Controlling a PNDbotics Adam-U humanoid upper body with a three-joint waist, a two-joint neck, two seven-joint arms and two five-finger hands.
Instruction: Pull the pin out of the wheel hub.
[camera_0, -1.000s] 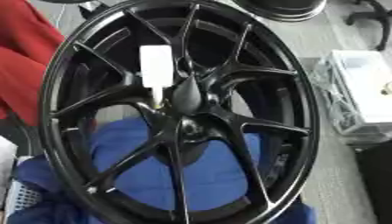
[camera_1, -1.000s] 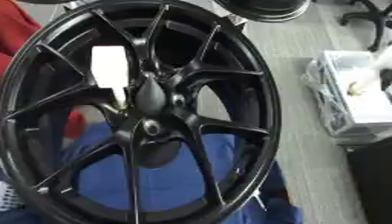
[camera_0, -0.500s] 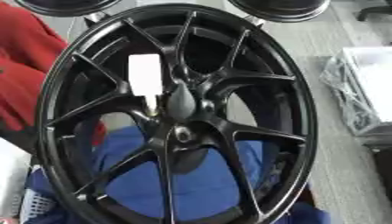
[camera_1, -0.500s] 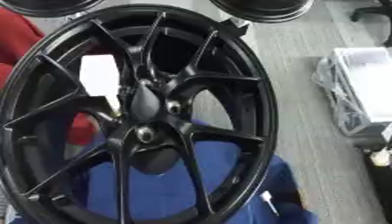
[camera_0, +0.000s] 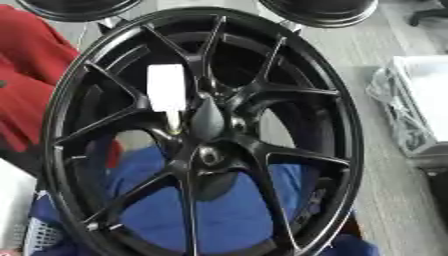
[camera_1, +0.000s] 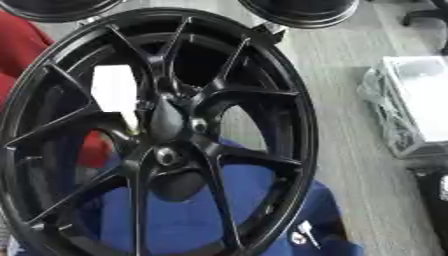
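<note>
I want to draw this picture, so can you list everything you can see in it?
Big black spoked wheel: one, black, fills the middle.
White rectangular tab with a thin pin: one, white, stuck in the wheel hub, left of centre.
Blue cloth: one, blue, behind the lower spokes.
Red cloth: one, red, left edge.
Other black wheels: two, black, top edge.
White box in clear wrap: one, white, right side.
Grey floor: grey, right.
Robot hands: none in view.
</note>
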